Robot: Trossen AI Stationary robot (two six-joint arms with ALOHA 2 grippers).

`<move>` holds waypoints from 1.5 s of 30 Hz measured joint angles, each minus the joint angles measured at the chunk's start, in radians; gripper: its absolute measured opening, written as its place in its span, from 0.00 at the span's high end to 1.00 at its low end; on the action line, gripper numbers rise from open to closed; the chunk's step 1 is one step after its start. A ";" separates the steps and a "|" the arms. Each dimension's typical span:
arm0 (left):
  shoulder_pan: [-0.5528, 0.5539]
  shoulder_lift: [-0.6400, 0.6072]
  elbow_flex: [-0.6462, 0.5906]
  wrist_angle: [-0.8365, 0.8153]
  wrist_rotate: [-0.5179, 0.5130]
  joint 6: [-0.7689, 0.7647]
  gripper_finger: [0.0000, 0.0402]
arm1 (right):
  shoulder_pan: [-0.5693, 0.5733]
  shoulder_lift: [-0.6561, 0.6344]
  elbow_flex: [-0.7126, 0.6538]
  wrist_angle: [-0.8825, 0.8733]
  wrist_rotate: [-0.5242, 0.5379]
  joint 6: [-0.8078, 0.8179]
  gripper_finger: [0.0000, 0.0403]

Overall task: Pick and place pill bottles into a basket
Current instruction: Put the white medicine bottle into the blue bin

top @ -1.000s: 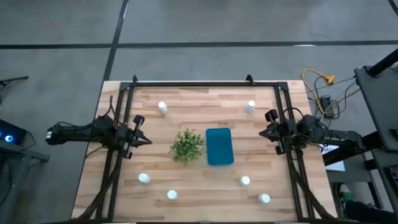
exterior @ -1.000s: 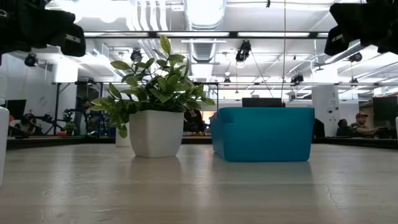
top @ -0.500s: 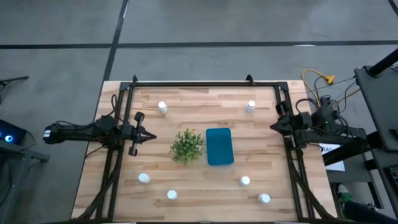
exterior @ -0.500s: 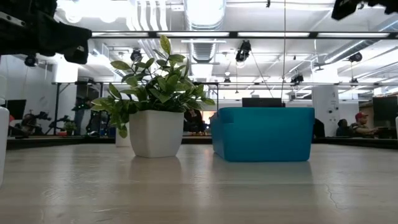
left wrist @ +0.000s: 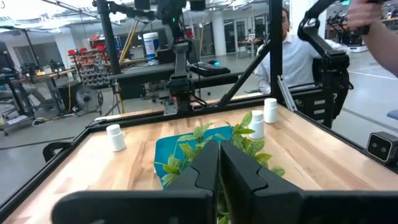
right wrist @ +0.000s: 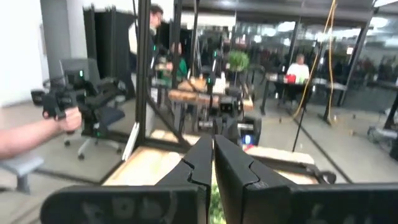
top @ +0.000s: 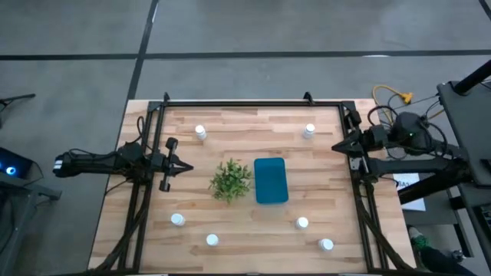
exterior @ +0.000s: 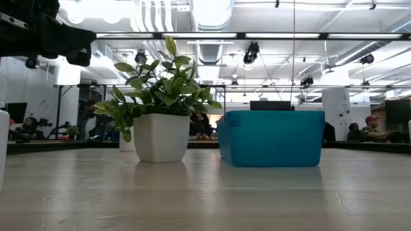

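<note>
Six small white pill bottles stand upright on the wooden table: two at the far side (top: 200,132) (top: 308,131) and several near the front (top: 177,220) (top: 212,240) (top: 302,223) (top: 326,244). The teal basket (top: 270,180) sits at the table's middle, beside a potted green plant (top: 231,179). My left gripper (top: 187,165) is shut and empty, held above the table left of the plant and pointing at it (left wrist: 219,146). My right gripper (top: 335,147) is shut and empty, held high at the table's right edge (right wrist: 212,144).
A black metal frame (top: 245,102) runs along the table's far, left and right edges. In the low view the plant (exterior: 160,102) and basket (exterior: 271,138) stand side by side. A person's hand (right wrist: 31,134) and seated people show in the room beyond the table.
My right gripper has drawn back toward the table's right edge and risen, passing out of the low view. My left gripper has shifted a little toward the plant. The bottles, basket and plant have not moved.
</note>
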 joint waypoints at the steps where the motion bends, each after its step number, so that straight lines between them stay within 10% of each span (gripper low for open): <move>1: 0.000 0.000 0.000 0.000 0.000 0.000 1.00 | 0.000 0.024 0.034 -0.040 0.000 -0.008 0.98; 22: 0.000 0.000 0.000 0.000 -0.024 0.000 1.00 | 0.001 0.445 0.725 -0.726 -0.001 -0.031 0.98; 45: 0.000 0.001 0.000 0.000 -0.025 -0.005 1.00 | 0.376 0.754 0.918 -0.857 -0.050 -0.028 0.98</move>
